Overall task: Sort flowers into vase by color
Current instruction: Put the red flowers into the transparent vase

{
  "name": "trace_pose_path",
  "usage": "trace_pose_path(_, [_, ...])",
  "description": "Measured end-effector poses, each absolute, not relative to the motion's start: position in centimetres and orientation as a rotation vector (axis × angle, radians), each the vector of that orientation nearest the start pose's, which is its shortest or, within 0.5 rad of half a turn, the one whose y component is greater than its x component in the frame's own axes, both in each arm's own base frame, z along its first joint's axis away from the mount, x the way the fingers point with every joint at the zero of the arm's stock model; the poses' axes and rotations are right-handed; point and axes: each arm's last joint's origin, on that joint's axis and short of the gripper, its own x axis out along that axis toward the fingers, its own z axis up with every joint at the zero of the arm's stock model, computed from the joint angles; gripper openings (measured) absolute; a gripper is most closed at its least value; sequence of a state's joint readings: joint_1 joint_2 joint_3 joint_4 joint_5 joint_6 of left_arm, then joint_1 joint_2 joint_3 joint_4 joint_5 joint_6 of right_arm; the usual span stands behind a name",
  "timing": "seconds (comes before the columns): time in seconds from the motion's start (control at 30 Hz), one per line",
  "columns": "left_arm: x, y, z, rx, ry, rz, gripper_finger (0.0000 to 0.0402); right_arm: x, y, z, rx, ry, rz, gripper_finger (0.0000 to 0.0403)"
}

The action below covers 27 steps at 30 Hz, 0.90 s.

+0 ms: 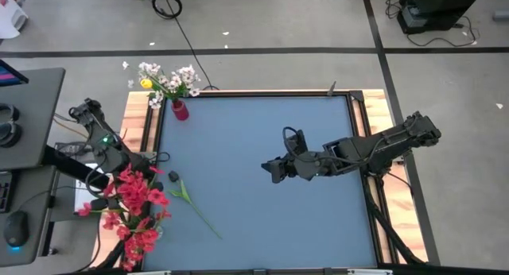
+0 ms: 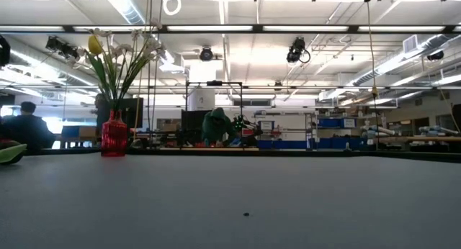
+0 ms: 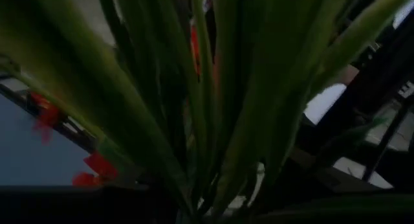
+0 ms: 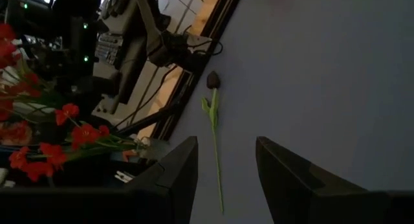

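Two bunches of flowers are at the worktop's left side: white and yellow ones in a red vase at the far left corner, red ones at the near left edge. One dark-budded stem lies flat beside the red bunch. The left gripper sits among the red flowers' stems; whether it grips them cannot be told. The right gripper hovers mid-worktop, fingers apart and empty.
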<state>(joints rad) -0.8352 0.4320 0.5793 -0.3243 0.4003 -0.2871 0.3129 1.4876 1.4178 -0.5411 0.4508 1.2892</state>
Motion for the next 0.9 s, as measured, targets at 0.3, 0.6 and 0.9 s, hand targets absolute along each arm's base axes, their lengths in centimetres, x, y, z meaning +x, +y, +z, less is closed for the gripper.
trace_pose_path(0.3, [6.3, -8.7, 27.8, -0.14, 0.502, -1.184, 0.0208, 31.5, 7.8, 35.5, 0.967, 0.427, -0.438, 0.0164])
trace_pose_path(0.6, [6.1, -8.5, 29.7, -0.13, 0.484, -1.19, 0.0189, 31.7, 7.2, 35.5, 0.942, 0.451, -0.415, 0.0164])
trace_pose_path(0.9, [6.7, -9.0, 30.1, -0.091, 0.663, -1.114, 0.0188, 31.8, 6.7, 35.5, 0.925, 0.476, -0.375, 0.0165])
